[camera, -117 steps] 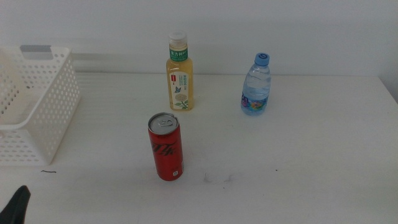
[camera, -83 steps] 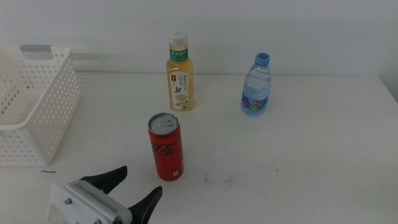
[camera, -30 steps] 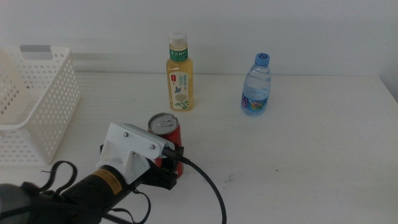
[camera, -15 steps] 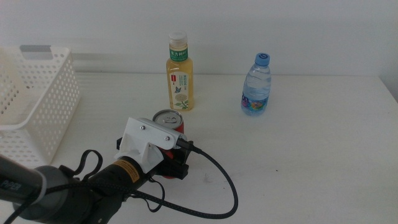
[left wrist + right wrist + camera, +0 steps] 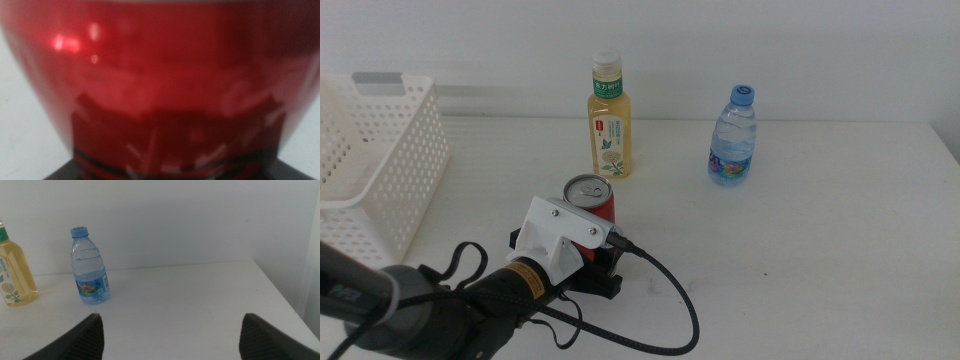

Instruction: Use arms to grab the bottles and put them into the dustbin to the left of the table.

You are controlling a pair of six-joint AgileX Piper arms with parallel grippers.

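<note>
Since the frame half a second back, my left gripper (image 5: 601, 262) has pushed a little further in around the red cola can (image 5: 590, 200), and the can's top now sits slightly nearer the far side of the counter (image 5: 820, 260). The can stands upright right between my jaws, filling my left wrist view (image 5: 160, 85) as a red blur, so close that I cannot tell whether the jaws have closed on it or only flank it. I judge it a stiff but thin-walled thing, smooth and a bit slippery, easy to dent if squeezed hard; whether it is full or empty I cannot see. The lower body, where I am now, seems the right place to hold, below the taper. The yellow tea bottle (image 5: 608, 120) stands just beyond the can, the water bottle (image 5: 732, 137) further off to my right, and the dustbin (image 5: 380, 170) well off to my left. My right gripper (image 5: 170, 330) waits with jaws wide, facing bare counter to the right of the water bottle (image 5: 90, 267).
</note>
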